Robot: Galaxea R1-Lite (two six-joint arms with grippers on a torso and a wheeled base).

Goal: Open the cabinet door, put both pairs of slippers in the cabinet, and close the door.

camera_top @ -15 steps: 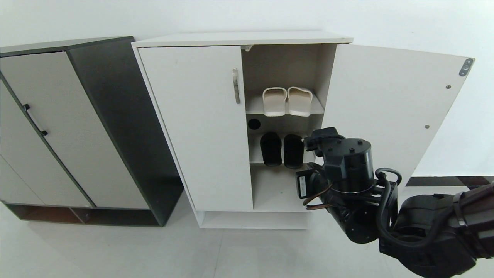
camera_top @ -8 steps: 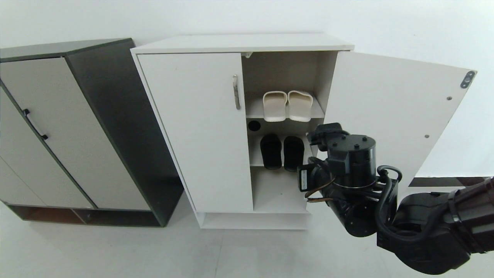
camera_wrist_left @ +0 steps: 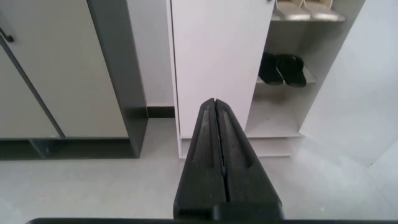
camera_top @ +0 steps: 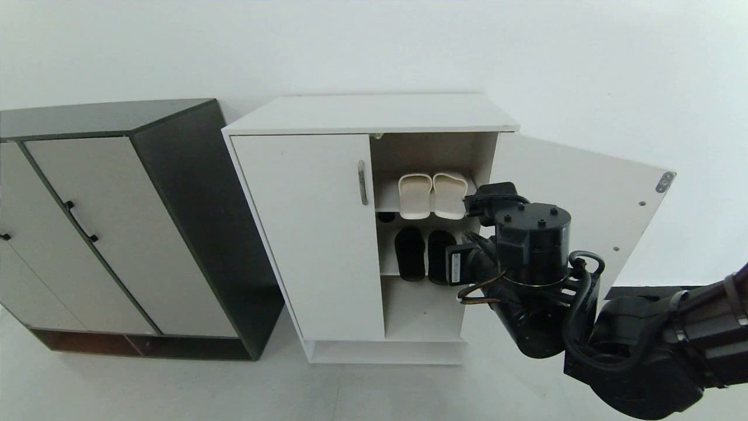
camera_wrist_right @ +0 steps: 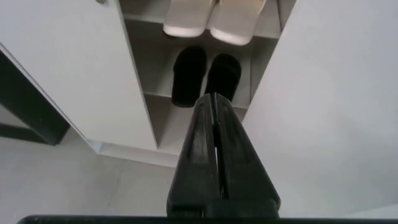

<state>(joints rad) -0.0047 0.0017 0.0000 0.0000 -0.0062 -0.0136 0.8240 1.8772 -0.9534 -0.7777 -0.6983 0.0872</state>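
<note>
– Two pairs in?
– Yes: white slippers (camera_top: 432,196) above black slippers (camera_top: 425,255), inside cabinet (camera_top: 374,114); door (camera_top: 584,196) open, swung out at three o'clock of right gripper (camera_wrist_right: 214,96), the nearer arm. It is pinched closed, empty; left gripper (camera_wrist_left: 214,102) likewise, farther off.

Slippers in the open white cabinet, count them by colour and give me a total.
White slippers: 2
Black slippers: 2
Total: 4
</note>
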